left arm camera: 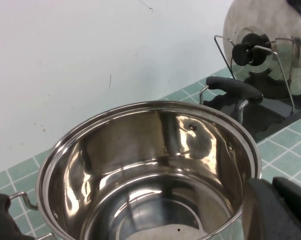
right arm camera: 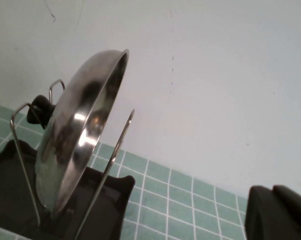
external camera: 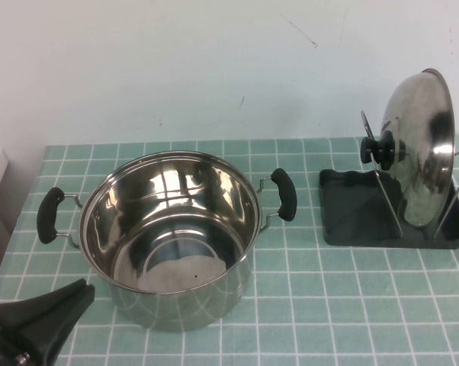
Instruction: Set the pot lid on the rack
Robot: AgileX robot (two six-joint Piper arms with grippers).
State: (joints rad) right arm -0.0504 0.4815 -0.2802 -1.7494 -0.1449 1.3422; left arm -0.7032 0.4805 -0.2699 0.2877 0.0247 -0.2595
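i see the pot lid (external camera: 416, 149) standing on edge in the rack (external camera: 395, 212) at the far right of the table (external camera: 351, 305), its bottom rim down in the dark tray between the wire loops and its black knob (external camera: 377, 149) facing left toward the pot (external camera: 172, 232). the lid leans slightly, resting against the wires. the pot sits left of centre, open and uncovered, its right handle (external camera: 284, 194) near the tray's wavy left edge but apart from it, with a strip of bare tile between them. my left gripper (external camera: 43, 324) is held well above the table at the near left corner; i cannot tell how its jaws stand. my right gripper (right arm camera: 280, 212) shows only as a dark edge in its own wrist view, off to the side of the rack, clear of the lid; its jaws i cannot tell either. open tile lies in front of the rack
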